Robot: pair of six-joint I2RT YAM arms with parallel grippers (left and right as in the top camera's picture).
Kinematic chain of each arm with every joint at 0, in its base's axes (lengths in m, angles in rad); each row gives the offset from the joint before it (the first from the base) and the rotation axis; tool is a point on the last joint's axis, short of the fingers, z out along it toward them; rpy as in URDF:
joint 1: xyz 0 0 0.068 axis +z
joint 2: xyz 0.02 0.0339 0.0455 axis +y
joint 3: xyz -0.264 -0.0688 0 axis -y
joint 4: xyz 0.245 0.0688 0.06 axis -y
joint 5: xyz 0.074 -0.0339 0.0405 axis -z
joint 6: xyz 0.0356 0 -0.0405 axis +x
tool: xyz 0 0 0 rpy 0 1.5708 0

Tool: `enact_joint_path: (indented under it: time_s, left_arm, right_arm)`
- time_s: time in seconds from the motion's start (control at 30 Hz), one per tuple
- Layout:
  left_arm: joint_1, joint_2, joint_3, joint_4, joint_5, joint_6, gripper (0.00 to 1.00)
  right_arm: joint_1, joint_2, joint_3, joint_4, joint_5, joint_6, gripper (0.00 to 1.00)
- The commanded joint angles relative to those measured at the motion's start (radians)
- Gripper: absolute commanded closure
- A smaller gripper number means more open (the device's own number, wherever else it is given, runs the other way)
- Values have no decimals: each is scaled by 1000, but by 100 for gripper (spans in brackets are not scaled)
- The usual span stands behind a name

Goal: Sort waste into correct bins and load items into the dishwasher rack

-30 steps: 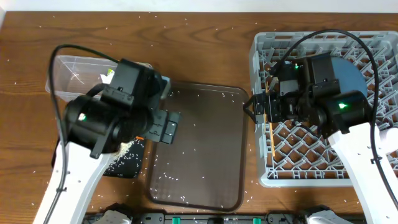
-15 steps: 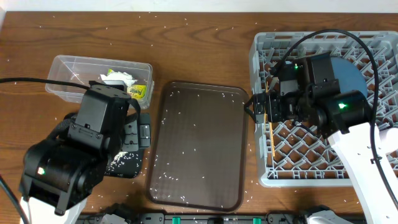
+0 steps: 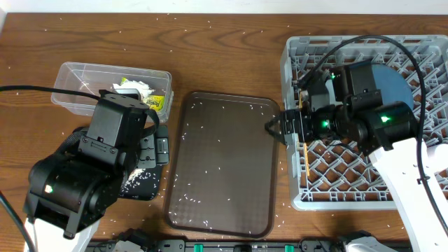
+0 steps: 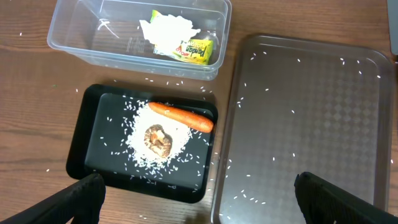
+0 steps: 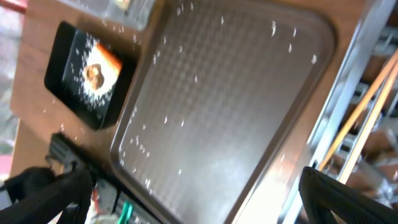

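- currently the left tool (image 4: 199, 190) hangs above the near edge of the black tray (image 4: 93, 124), its fingers spread wide with nothing between them.
- on the black tray lie a small orange carrot (image 4: 181, 116) and a brown food lump (image 4: 158, 138) in a heap of white rice grains (image 4: 138, 149); the carrot touches the heap's far edge.
- just beyond it, the clear tub (image 4: 68, 43) holds crumpled white paper (image 4: 166, 28) and a yellow-green wrapper (image 4: 198, 50), touching each other.
- the right tool (image 5: 189, 183) is likewise open and empty, over the brown serving tray (image 5: 230, 106).
- the grey dishwasher rack (image 3: 350, 192) sits at the right of the counter (image 3: 224, 56); a blue plate (image 3: 399, 84) is in its far part, partly hidden by the right arm, and yellow chopsticks (image 3: 306, 157) lie along its left side.
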Motion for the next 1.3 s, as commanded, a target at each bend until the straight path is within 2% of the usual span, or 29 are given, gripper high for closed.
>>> enact_joint_path:
  time_s: [0.0,0.23,0.37,0.8,1.0,1.27]
  left_arm:
    - [2,0,-1,0,-16,-16,2]
    - [2,0,-1,0,-16,-16,2]
    - [2,0,-1,0,-16,-16,2]
    - [2,0,-1,0,-16,-16,2]
    - [2,0,-1,0,-16,-16,2]
    - [2,0,-1,0,-16,-16,2]
  right_arm:
    - [-19,3,6,-14,-13,-32,1]
    - [-76,-74,6,-32,-12,-315,1]
    - [-106,-204,6,-31,16,-436,1]
    - [-129,-738,-40,-43,352,-446,1]
    - [-132,-940,-261,24,407,-446,1]
    - [-160,-1155,-719,378,402,-390,1]
